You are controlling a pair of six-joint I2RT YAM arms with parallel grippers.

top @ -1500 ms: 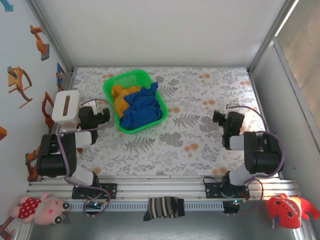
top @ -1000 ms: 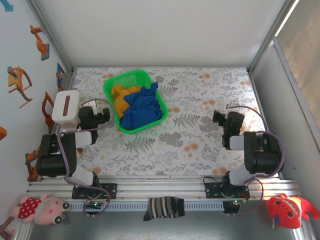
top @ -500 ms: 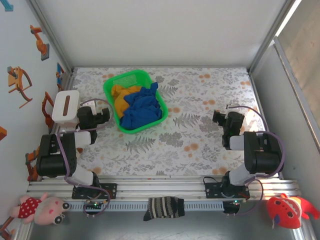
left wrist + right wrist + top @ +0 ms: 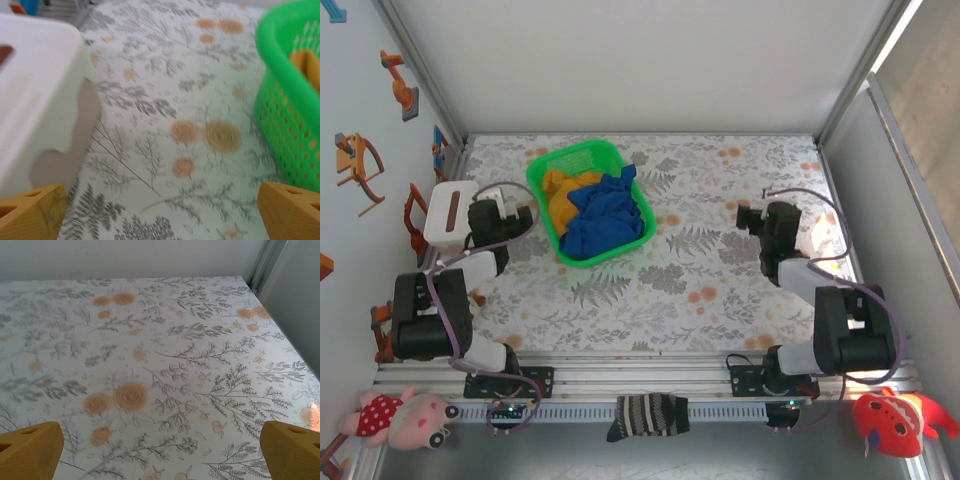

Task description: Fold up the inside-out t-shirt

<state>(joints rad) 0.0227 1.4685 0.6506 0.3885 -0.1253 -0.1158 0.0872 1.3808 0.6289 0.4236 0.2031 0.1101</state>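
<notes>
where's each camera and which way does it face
Top external: above, behind the bases, looking down at the table; left arm, right arm show.
Left wrist: on the left arm, facing forward between white box and green basket; open jaws at bottom corners.
Right wrist: on the right arm, facing the far wall; open jaws at corners.
Shared: top and left wrist both show white box and green basket.

My left gripper (image 4: 160, 212) faces a free lane of table (image 4: 165, 100) between white box (image 4: 35, 90) and green basket (image 4: 285, 125).
</notes>
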